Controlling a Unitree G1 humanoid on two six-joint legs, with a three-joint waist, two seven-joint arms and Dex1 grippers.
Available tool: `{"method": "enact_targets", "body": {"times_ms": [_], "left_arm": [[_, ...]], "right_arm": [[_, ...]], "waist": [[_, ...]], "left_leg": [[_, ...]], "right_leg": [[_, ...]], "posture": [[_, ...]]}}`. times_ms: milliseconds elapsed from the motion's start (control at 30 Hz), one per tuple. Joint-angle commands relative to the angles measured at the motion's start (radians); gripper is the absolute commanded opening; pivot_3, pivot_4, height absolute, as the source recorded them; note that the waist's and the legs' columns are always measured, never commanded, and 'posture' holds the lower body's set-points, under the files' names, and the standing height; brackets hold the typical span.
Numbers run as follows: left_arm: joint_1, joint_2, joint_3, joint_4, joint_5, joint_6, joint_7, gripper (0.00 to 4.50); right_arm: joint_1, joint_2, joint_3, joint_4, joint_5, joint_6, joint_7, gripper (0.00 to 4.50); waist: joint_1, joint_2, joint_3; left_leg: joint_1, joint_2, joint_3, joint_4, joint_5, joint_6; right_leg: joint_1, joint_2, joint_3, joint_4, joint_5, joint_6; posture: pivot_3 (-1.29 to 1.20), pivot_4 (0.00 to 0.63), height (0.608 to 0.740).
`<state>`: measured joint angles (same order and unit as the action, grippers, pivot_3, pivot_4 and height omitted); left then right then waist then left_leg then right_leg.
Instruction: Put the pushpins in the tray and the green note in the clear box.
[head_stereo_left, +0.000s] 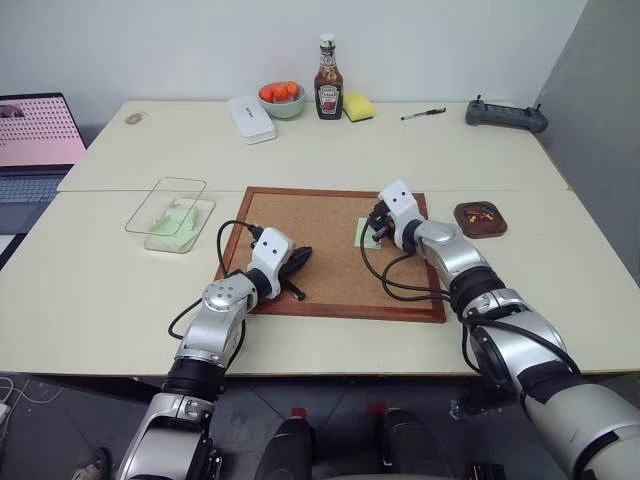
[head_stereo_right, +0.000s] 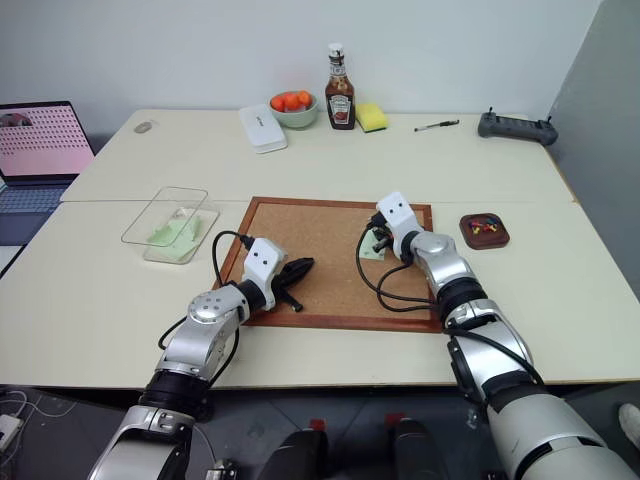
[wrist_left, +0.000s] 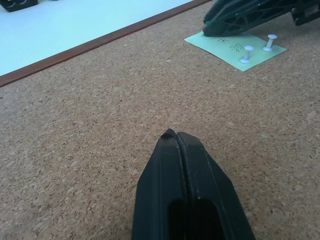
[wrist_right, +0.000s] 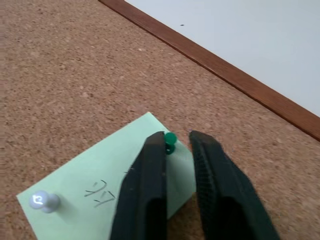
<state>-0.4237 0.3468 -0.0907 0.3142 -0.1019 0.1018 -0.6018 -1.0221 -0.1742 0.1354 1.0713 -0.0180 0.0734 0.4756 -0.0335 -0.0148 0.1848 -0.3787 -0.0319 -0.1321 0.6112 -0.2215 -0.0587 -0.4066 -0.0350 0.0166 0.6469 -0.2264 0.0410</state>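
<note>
Pinning one green note (wrist_right: 110, 192), three pushpins (wrist_right: 170, 138), right pincer (wrist_right: 177, 142) fingers apart, left pincer (wrist_left: 176, 136) together.

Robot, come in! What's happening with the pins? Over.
Left gripper shut, idle over cork board. Right gripper around green pushpin, jaws not touching. Pale green paper note still pinned.

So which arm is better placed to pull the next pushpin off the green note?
The right. Its pincer sits on the green note with its fingers either side of a green pushpin. The left pincer is shut, out on bare cork board.
</note>
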Motion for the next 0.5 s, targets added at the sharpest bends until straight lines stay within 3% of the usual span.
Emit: {"method": "enact_targets", "body": {"times_ms": [33,500], "left_arm": [[0.018,-0.006,-0.011,0.008,0.013,0.011,-0.005,0.0],[0.041,-0.01,-0.023,-0.016,0.02,0.028,-0.001,0.0]], "right_arm": [[-0.031,-0.011,-0.035,-0.017,0.002,-0.027,-0.015,0.02],[0.031,0.008,-0.079,-0.197,0.056,-0.041,0.025,0.02]], "waist": [[0.0,0.0,0.0],[-0.001,0.0,0.0]], "left_leg": [[0.0,0.0,0.0,0.0,0.0,0.0],[-0.001,0.0,0.0,0.0,0.0,0.0]], "right_leg": [[0.0,0.0,0.0,0.0,0.0,0.0],[-0.001,0.0,0.0,0.0,0.0,0.0]], "posture": [[0.0,0.15,0.74],[0.0,0.15,0.74]]}}
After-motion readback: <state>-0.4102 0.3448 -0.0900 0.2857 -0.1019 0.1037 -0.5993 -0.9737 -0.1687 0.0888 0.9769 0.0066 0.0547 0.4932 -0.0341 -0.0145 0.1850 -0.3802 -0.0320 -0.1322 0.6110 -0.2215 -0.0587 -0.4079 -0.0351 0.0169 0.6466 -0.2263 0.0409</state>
